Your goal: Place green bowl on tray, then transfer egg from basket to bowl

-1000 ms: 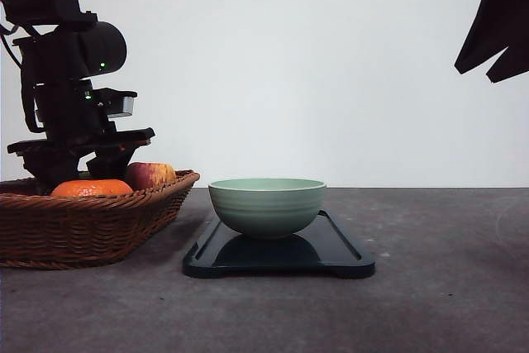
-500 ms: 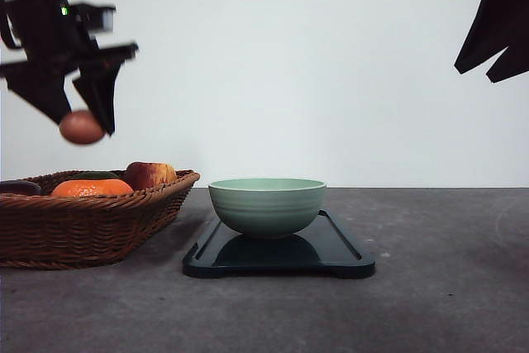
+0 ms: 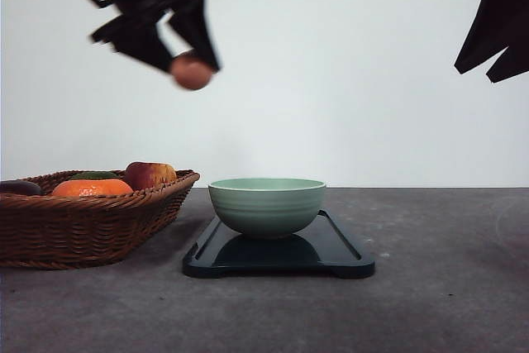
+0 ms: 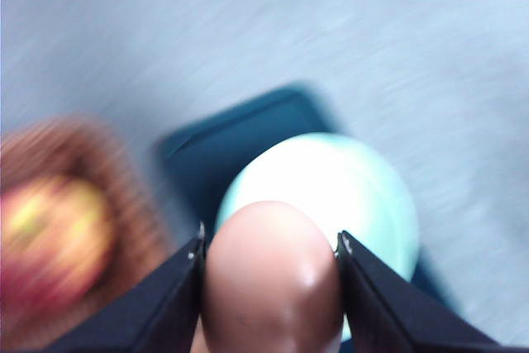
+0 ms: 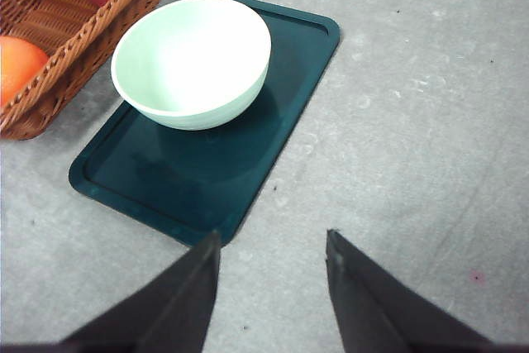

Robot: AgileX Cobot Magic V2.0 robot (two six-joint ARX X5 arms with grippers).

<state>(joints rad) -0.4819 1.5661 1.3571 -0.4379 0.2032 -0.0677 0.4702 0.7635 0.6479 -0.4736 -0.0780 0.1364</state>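
The egg (image 3: 192, 72) is pinched in the left claw (image 3: 183, 54), held high at 10 o'clock from the green bowl (image 3: 266, 205); the bowl is seated on the tray (image 3: 347, 255); the right claw (image 5: 273, 262) is spread.

The left gripper (image 3: 192, 62) is matte black, built of angular flat plates that end in two tapering, wedge-shaped jaws. In the left wrist view the jaws show smooth dark inner faces with a small pale speck at each tip. The right gripper (image 5: 273, 258) is equally black, its two jaws broad, blade-like and plain, without markings.
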